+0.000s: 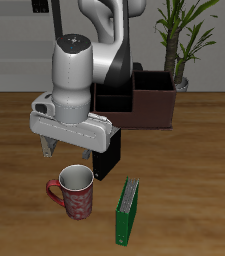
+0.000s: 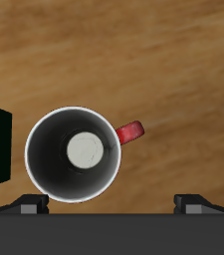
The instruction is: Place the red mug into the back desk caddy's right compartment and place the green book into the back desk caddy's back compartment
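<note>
Exterior view first: a wooden table [image 1: 14, 130] fills the scene, and the robot arm [image 1: 79, 75] reaches forward from the back, its pale grey body covering much of the middle. Behind it, toward the table's rear, stands the back desk caddy [image 1: 154, 105], a long dark maroon-brown box; its left part is hidden by the arm, but I can make out its dividers and compartments to the right of the arm from here. A potted plant [image 1: 184, 35] stands behind the caddy. The gripper [image 1: 69, 152] hangs above the red mug [image 1: 74, 192], with its fingers apart and nothing between them; it does not touch the mug. The mug stands upright on the table nearer the front edge, well apart from the caddy, its white inside facing up and its handle pointing sideways. Just beside the mug, a black book [image 1: 107, 155] stands upright, partly hidden under the gripper. The green book [image 1: 129, 210] stands upright near the front edge, close to the mug but not touching it. From the wrist view, the mug [image 2: 74, 151] is seen straight down, ringed by its white rim, with both fingertips [image 2: 29, 204] spread wide apart.
</note>
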Tool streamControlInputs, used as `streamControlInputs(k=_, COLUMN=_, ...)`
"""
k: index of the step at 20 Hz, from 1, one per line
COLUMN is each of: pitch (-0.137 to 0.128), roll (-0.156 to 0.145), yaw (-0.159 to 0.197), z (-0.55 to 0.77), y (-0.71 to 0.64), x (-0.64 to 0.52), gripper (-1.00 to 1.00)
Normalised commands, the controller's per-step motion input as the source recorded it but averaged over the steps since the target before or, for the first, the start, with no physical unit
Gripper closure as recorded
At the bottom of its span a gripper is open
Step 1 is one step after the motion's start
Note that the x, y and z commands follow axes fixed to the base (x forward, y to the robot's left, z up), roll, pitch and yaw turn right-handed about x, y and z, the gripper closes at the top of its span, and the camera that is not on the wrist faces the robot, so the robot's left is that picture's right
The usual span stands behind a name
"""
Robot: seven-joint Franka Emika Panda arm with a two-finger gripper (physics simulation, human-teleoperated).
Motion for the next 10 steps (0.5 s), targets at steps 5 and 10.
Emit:
streamControlInputs(k=5, pitch=-0.009, roll=0.007, yaw=-0.04, z=-0.16, y=0.05, x=-0.05, gripper=-1.0)
streamControlInputs(k=10, pitch=-0.007, roll=-0.006, yaw=-0.048, z=-0.16, y=-0.16, x=0.0, gripper=-1.0)
